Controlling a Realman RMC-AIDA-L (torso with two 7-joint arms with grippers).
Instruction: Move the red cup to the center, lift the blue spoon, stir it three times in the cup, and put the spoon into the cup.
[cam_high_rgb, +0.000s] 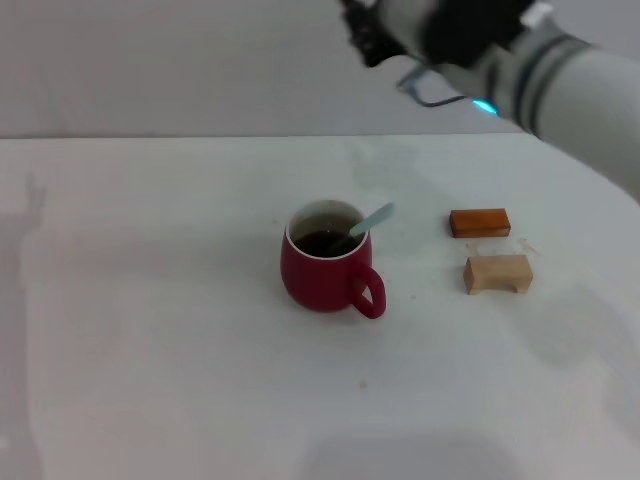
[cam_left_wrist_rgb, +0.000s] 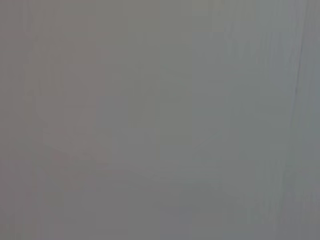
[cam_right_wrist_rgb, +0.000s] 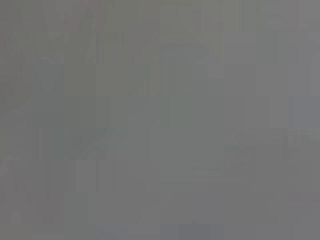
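The red cup (cam_high_rgb: 322, 265) stands near the middle of the white table (cam_high_rgb: 150, 330) in the head view, its handle turned toward the front right, with dark liquid inside. The blue spoon (cam_high_rgb: 372, 222) rests in the cup, its bowl down in the liquid and its pale blue handle leaning out over the rim to the right. My right gripper (cam_high_rgb: 362, 35) is raised high at the top edge, well above and behind the cup, touching nothing. My left arm is out of view. Both wrist views show only plain grey.
An orange-brown block (cam_high_rgb: 480, 222) and a pale wooden block (cam_high_rgb: 497, 273) lie on the table to the right of the cup. The right arm (cam_high_rgb: 560, 75) reaches in from the upper right.
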